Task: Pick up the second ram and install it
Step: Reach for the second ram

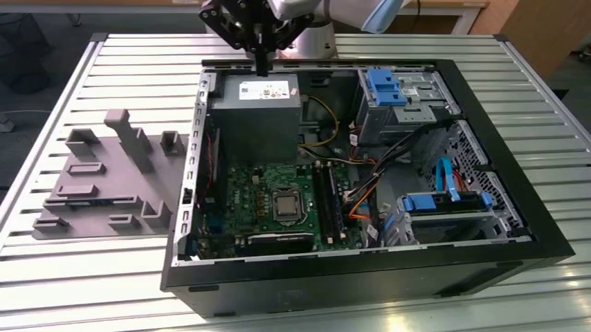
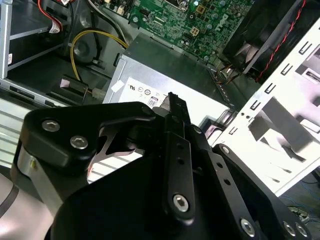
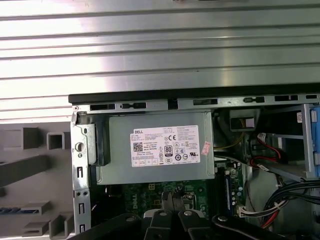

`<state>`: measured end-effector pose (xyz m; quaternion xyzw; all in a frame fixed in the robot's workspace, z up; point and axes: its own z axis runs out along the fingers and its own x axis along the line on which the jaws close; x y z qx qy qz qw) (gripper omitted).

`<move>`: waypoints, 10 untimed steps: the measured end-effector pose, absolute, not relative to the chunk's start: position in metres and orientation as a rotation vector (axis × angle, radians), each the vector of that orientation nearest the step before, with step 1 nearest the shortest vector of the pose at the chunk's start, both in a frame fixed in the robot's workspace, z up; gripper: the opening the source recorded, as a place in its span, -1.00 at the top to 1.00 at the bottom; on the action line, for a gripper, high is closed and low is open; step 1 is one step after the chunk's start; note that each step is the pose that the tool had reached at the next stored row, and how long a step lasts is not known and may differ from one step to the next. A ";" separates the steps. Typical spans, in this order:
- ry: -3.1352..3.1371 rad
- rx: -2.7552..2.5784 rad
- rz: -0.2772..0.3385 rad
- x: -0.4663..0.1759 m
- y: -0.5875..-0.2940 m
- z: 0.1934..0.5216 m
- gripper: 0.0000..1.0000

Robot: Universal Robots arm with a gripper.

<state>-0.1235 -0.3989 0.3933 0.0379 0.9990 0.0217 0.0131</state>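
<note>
One ram [image 3: 15, 210], mostly hidden in a slot of the gray holder [image 1: 97, 158] on the table [image 1: 93, 277], cut off in the first wrist view, fingers [image 1: 262, 66] together, pointing down over the power box [image 1: 254, 114]

Power supply [image 1: 254, 114]: grey box, white label; nearest the fingers [image 1: 263, 63], just below their tips.
Motherboard [image 1: 268, 200]: green; past the supply, well apart from the fingers.
Case [image 1: 369, 280]: black, open, on its side; encloses both.
Drive cage [image 1: 397, 93]: blue latch; to one side of the fingers.
Fixture [image 1: 102, 173]: grey, moulded; opposite side, outside the case.
Table [image 1: 138, 59]: slatted metal.
</note>
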 end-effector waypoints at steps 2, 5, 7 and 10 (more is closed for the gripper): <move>3.112 0.118 0.068 -0.124 -0.399 0.393 0.79; 3.112 0.118 0.068 -0.126 -0.399 0.393 0.79; 3.112 0.118 0.068 -0.128 -0.399 0.393 0.79; 3.112 0.118 0.068 -0.131 -0.399 0.393 0.79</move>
